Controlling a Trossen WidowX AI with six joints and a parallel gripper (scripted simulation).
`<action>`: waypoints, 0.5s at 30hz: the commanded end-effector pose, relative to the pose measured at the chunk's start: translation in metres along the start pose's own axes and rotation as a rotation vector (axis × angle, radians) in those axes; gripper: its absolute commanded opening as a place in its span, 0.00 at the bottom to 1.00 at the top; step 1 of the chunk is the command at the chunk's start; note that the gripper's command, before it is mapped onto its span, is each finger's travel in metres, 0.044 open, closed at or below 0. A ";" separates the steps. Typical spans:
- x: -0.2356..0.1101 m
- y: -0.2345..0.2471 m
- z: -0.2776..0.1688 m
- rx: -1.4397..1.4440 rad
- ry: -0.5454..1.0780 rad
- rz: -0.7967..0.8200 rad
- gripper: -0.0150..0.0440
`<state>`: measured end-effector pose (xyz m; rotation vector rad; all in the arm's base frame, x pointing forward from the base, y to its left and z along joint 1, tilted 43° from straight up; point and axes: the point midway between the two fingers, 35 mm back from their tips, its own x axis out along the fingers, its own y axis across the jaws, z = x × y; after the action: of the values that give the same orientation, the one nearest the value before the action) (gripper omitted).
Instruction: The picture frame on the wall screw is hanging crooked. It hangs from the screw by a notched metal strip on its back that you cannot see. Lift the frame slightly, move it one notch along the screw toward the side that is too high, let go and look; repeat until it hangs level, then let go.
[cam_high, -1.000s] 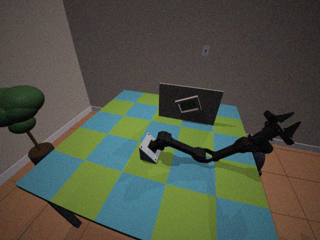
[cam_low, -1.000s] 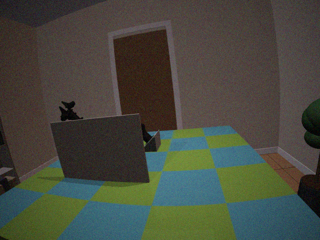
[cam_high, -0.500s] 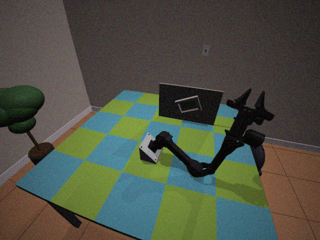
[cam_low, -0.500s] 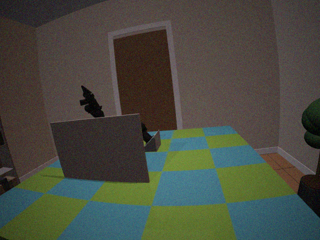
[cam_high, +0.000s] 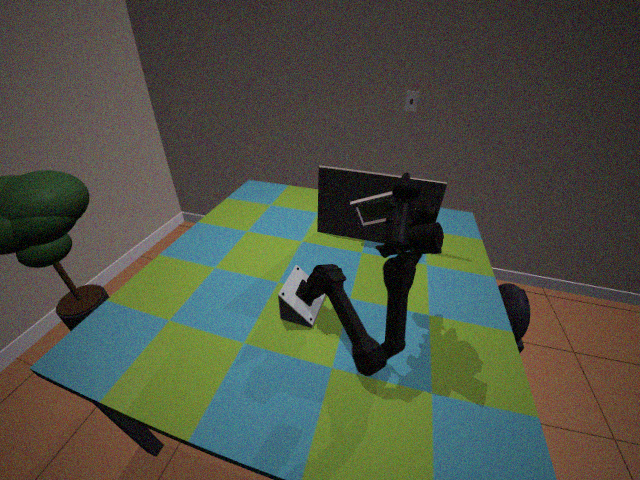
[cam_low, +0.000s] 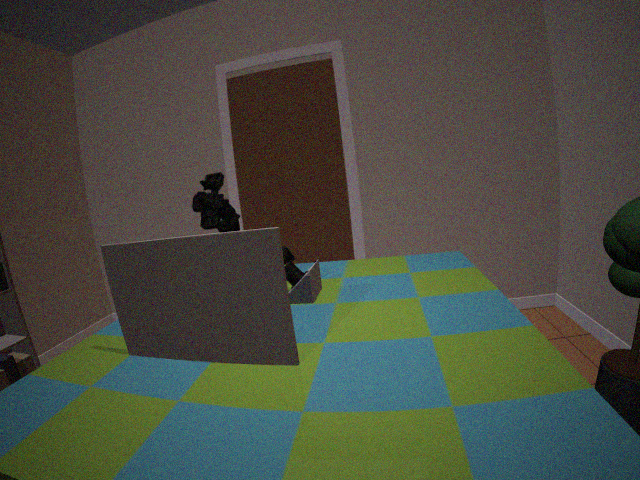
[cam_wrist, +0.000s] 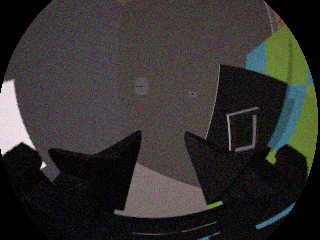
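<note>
Top view: my hand (cam_high: 404, 181) is up in front of the wall panel (cam_high: 336, 206), short of the crooked picture frame (cam_high: 369, 209)

The frame hangs on the panel standing on the counter (cam_high: 170, 304), its right side riding higher. I judge it light, stiff and thin (free to swing on its screw), so I'd pinch an outer edge. In the wrist view my fingers are about half spread, grasping nothing, the frame (cam_wrist: 242, 130) off to their right
</note>
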<state>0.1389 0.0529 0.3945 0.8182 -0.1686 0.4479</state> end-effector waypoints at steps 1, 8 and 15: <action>0.003 -0.044 -0.029 -0.141 0.008 -0.150 0.69; -0.008 -0.141 -0.085 -0.392 0.075 -0.454 0.69; -0.011 -0.153 -0.091 -0.420 0.086 -0.491 0.69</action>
<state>0.1952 0.0280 0.2296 0.4133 0.0252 -0.0045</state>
